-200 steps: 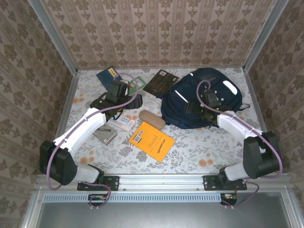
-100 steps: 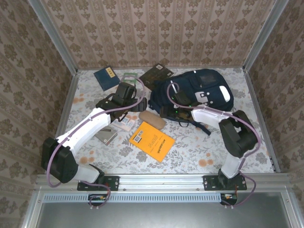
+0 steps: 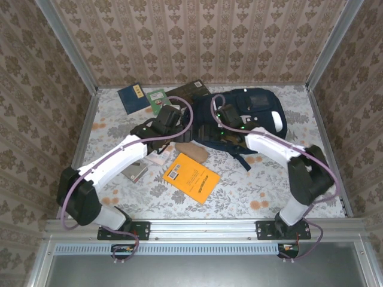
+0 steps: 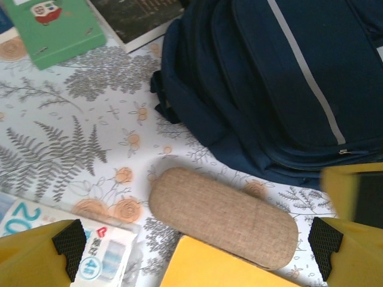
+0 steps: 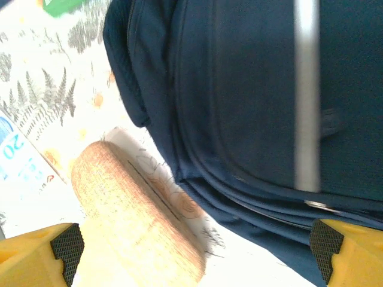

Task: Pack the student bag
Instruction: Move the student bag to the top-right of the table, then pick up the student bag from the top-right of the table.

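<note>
A: What is being seen around the student bag [image 3: 257, 110]?
B: It is lying at the far right of the table [image 3: 269, 179]. A tan case [image 4: 221, 216] is lying just beside its near edge, touching an orange book [image 3: 191, 177]. A green book [image 4: 57, 24] is lying farther left.
A: The fingers?
B: The left gripper [image 4: 197, 242] and right gripper [image 5: 196, 245] are being held wide apart, empty.
A: Writing?
B: Only "20" is being read, on a pale packet [image 4: 24, 216].

The white-shelled left arm [image 3: 114, 158] reaches forward and to the right from its base. Its yellow-fingered left claw [image 4: 197, 245] is spread wide, with black pads [image 4: 70, 239] at both lower corners of its wrist view. The right arm [image 3: 272, 146] folds sharply at the elbow and extends leftward. Its right claw [image 5: 196, 244] looks equally agape, though that wrist view is blurred. The two wrists sit close together.
</note>
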Robot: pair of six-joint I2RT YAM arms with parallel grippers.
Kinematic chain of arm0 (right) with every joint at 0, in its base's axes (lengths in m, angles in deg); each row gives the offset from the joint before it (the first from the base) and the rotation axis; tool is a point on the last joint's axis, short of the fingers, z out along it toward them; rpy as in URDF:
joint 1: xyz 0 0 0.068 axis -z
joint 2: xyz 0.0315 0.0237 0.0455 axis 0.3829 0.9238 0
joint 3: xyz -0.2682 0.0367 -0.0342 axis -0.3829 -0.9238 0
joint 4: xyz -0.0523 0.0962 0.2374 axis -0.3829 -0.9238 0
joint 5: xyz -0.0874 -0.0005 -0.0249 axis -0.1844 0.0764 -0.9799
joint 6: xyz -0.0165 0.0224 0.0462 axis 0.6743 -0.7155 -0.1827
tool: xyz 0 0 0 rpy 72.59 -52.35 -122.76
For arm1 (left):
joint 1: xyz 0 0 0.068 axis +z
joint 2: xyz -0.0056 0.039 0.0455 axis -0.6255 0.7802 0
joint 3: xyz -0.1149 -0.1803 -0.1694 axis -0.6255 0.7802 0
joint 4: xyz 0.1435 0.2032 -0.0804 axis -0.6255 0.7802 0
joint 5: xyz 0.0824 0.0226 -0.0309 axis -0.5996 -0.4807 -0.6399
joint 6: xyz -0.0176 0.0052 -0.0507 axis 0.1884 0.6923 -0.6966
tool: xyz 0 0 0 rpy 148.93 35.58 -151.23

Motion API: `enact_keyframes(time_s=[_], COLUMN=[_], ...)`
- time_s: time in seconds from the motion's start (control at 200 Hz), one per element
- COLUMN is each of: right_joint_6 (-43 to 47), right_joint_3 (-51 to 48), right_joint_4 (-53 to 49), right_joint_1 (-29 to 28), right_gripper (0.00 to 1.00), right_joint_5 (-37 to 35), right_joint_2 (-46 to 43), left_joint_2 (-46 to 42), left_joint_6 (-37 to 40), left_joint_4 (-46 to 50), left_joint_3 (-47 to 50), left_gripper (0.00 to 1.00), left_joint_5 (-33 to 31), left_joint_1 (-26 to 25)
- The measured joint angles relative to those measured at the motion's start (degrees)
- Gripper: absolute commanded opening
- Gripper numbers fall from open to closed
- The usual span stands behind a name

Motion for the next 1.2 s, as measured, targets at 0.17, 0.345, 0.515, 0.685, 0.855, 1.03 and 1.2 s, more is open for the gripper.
enact_keyframes(time_s=[0.17,0.345,0.515,0.685,0.855,1.03,1.2], right_joint_6=[1.4,1.6,1.5,1.4,1.7,0.1,-8.0], right_joint_3=[-6.5,-12.8,-16.3,-18.1,-19.1,-19.2,-24.2], right_joint_4=[-1.3,-3.5,-4.7,-4.7,-4.7,-5.0,-1.3], right_joint_1=[6.0,12.2,17.0,19.9,20.1,21.2,23.8], right_gripper=[1.00,0.99,0.87,0.78,0.58,0.57,0.63], right_joint_5=[-2.2,-3.0,-2.8,-0.9,1.9,4.7,10.0], right_joint_2=[-10.5,-16.5,-19.1,-19.6,-19.6,-19.5,-19.3], left_joint_2=[5.2,9.5,14.9,20.3,23.0,23.1,23.1], left_joint_6=[-0.4,-1.7,-3.0,-3.3,-3.6,-4.6,-4.7], left_joint_4=[-1.2,-1.5,-1.9,-1.7,-0.4,-0.3,-1.9], left_joint_3=[-2.8,-6.1,-10.3,-14.4,-15.4,-15.2,-13.0], left_gripper=[1.00,1.00,0.96,0.93,0.91,0.93,0.94], left_joint_5=[0.1,0.3,1.6,3.2,4.9,6.1,6.8], left_joint_1=[-3.4,-7.9,-12.6,-15.5,-15.7,-14.9,-13.7])
